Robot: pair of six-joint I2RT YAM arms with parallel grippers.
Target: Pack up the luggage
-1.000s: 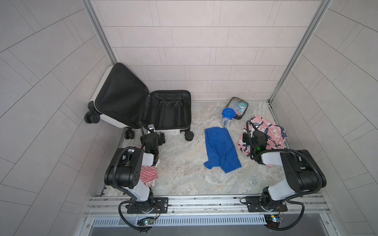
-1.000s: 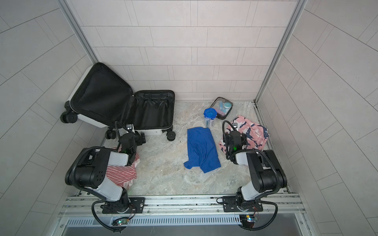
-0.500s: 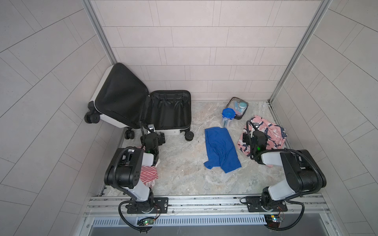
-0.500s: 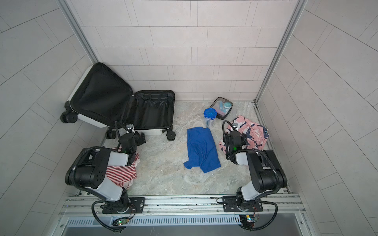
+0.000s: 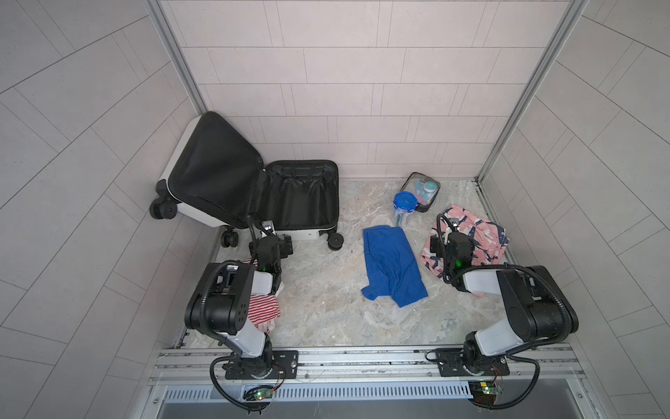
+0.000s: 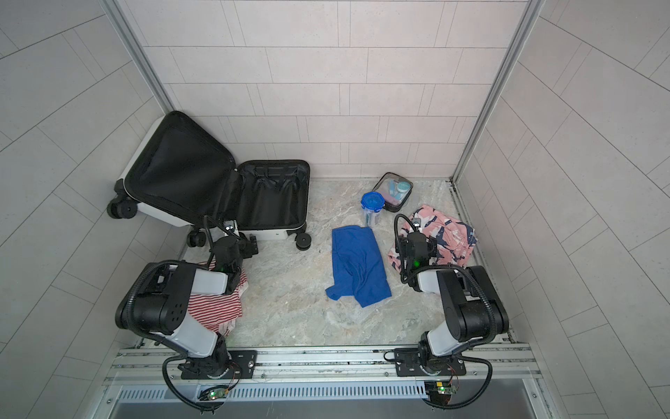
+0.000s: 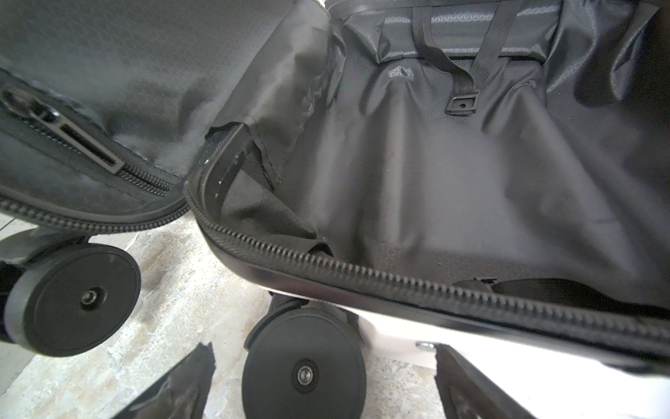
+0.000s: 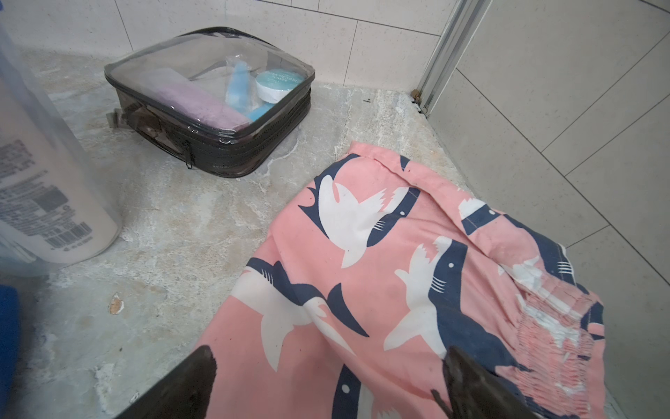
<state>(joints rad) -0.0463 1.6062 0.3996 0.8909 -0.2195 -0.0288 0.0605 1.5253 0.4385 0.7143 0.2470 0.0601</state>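
The luggage (image 5: 306, 235) (image 6: 270, 234) lies open at the back left, its lid propped against the wall and its black-lined base (image 7: 435, 188) flat and empty. My left gripper (image 5: 284, 245) (image 7: 322, 348) hovers open just in front of the luggage's near edge, with a black wheel (image 7: 304, 370) between its fingers but nothing held. My right gripper (image 5: 449, 237) (image 8: 328, 352) stands open low over pink shark-print shorts (image 5: 480, 235) (image 8: 362, 261). A blue shirt (image 5: 391, 268) (image 6: 359, 268) lies in the middle of the floor.
A red-and-white striped garment (image 5: 263, 308) lies under my left arm. A clear toiletry pouch (image 5: 422, 190) (image 8: 210, 109) sits at the back right, with a clear blue-lidded container (image 5: 403, 206) (image 8: 43, 188) beside it. Tiled walls close in on three sides.
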